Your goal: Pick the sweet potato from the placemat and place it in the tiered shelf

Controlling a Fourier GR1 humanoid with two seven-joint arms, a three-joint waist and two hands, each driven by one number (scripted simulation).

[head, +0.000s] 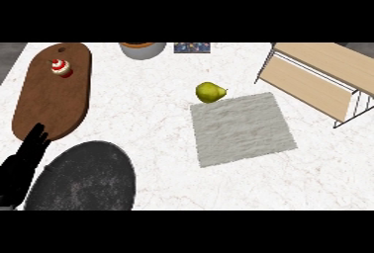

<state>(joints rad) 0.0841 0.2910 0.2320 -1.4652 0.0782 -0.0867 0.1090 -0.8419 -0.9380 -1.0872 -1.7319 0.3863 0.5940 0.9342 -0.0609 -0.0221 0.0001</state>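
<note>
The grey-white placemat (241,129) lies right of centre on the marble counter with nothing on it. I see no sweet potato anywhere. The tiered shelf (321,79), light wood boards in a thin metal frame, stands at the upper right; its visible boards are bare. My left hand (23,163) rests open at the lower left edge, fingers pointing up, far from the placemat. My right hand does not show.
A yellow-green pear (210,92) sits just off the placemat's far left corner. A brown cutting board (44,99) at the left carries a small red and white cake (61,67). A dark round plate (84,178) lies at the lower left. A bowl (142,49) stands at the far edge.
</note>
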